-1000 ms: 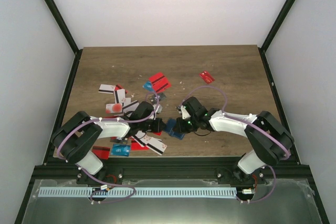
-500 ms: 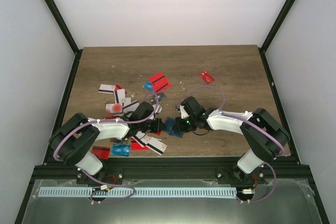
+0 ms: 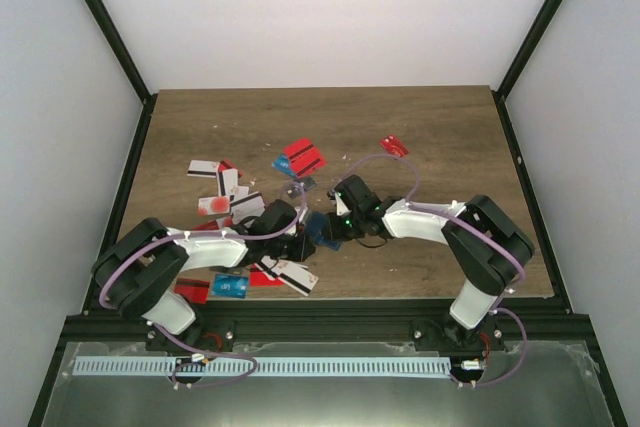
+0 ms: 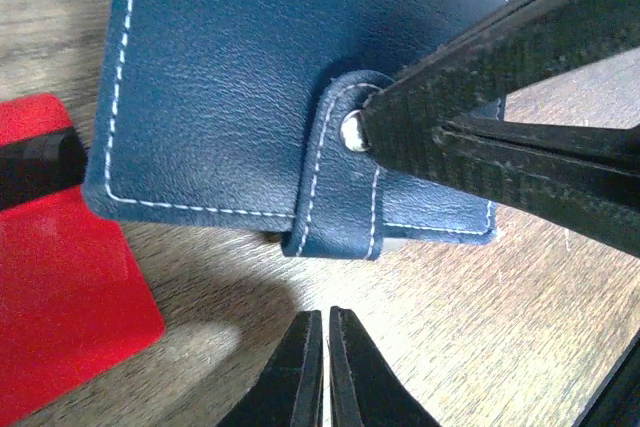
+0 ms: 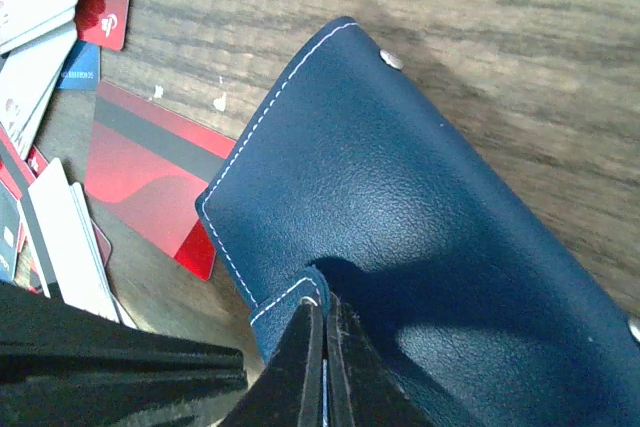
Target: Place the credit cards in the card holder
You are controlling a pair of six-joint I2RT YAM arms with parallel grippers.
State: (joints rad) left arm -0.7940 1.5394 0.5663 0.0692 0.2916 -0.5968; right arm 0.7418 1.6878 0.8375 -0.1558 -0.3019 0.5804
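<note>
The card holder [image 3: 322, 230] is a navy wallet lying folded on the wood between the two arms; it fills the left wrist view [image 4: 250, 97] and the right wrist view [image 5: 400, 217]. My right gripper [image 5: 326, 302] [image 3: 333, 228] is shut, its tips pressed against the tab clasp [image 4: 340, 187] beside the snap, with its fingers [image 4: 480, 137] coming in from the right. My left gripper [image 4: 327, 312] [image 3: 300, 243] is shut and holds nothing, just short of the holder's near edge. Credit cards lie scattered: red ones [image 3: 303, 157], white ones [image 3: 225, 192] and a light-blue one [image 3: 229, 287].
A red card [image 4: 60, 287] lies beside the holder's left corner, and another red card [image 5: 150, 172] is partly under it. A lone red card [image 3: 394, 147] sits farther back right. White striped cards [image 3: 290, 272] lie near the front edge.
The right gripper has moved left and away from the front edge, and the card holder has shifted the same way with it. The left gripper has hardly moved.
</note>
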